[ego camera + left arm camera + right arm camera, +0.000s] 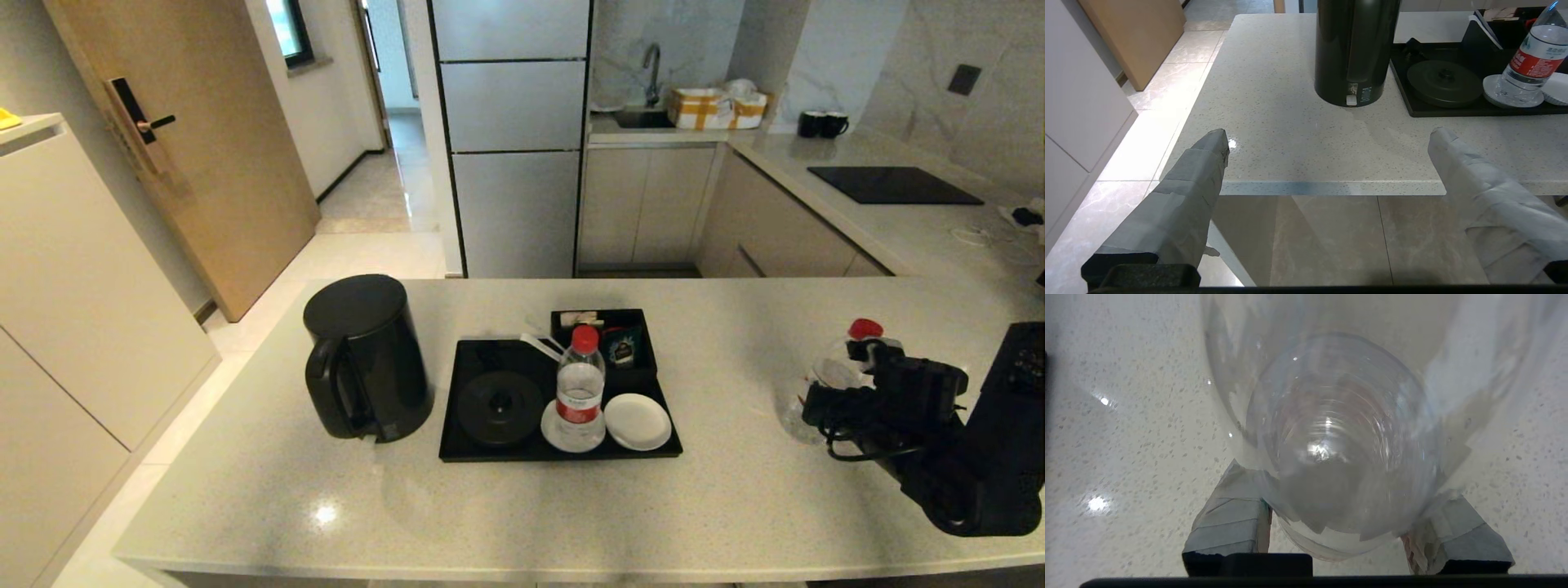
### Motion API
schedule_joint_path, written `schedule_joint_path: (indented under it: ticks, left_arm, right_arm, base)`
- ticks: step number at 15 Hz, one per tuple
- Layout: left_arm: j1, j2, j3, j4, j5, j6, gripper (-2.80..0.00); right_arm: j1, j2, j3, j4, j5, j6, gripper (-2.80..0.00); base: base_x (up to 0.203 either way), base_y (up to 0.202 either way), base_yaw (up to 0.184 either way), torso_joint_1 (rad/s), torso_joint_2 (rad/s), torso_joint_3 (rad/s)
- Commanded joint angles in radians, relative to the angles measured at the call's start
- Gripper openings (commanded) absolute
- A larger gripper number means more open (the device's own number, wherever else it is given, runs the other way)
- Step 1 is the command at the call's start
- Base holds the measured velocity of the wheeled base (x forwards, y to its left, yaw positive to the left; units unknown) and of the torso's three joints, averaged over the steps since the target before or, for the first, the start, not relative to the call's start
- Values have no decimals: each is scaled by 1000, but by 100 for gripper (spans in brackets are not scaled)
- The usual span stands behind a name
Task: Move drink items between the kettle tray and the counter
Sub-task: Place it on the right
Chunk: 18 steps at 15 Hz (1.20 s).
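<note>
On the right side: my right tool (pixel 824 392) is clamped partway shut round the body of a small clear plastic water bottle with a red cap (pixel 864 329); the right wrist view shows its taped fingers (pixel 1229 518) pressed against both sides of the bottle, with speckled stone beneath.
Held bottle: it sits tilted over the long light grey-beige speckled stone surface (pixel 735 498), well apart from the tray; I cannot tell whether its base touches the stone.
Second bottle: another clear red-capped bottle with a red-and-white label (pixel 580 388) stands upright on a white round saucer (pixel 555 437) on the flat glossy black rectangular tray (pixel 490 452), beside an empty second saucer (pixel 638 421).
Progress: I judge one bottle is in transit and one is parked on the tray; which way the held one is headed I cannot tell.
Left tool: (pixel 1327 139) hangs spread wide and empty just off the near edge of the surface.
Surroundings: black jug kettle (pixel 366 355) left of the tray, off its round base (pixel 499 406); kitchen with tall grey fridge (pixel 510 131), sink and black inset cooktop (pixel 894 185) behind.
</note>
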Motion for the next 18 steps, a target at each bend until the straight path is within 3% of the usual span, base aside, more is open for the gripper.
schedule_joint_path:
  ticks: [1, 4, 7, 8, 18]
  left_arm:
    - [0, 1, 0, -1, 0, 0, 0]
    - [0, 0, 0, 0, 0, 0, 0]
    - [0, 0, 0, 2, 0, 0, 0]
    - [0, 0, 0, 2, 0, 0, 0]
    - [0, 0, 0, 0, 0, 0, 0]
  right_arm:
    - [0, 44, 16, -13, -1, 0, -280]
    - [7, 113, 61, -113, 2, -3, -280]
    - [7, 104, 72, -108, 2, -5, -280]
    - [7, 104, 72, -107, 2, -5, 0]
    - [14, 69, 111, -121, 10, -7, 0]
  base:
    - [0, 0, 0, 0, 0, 0]
    - [0, 0, 0, 0, 0, 0]
    - [0, 0, 0, 0, 0, 0]
    - [0, 0, 0, 0, 0, 0]
    - [0, 0, 0, 0, 0, 0]
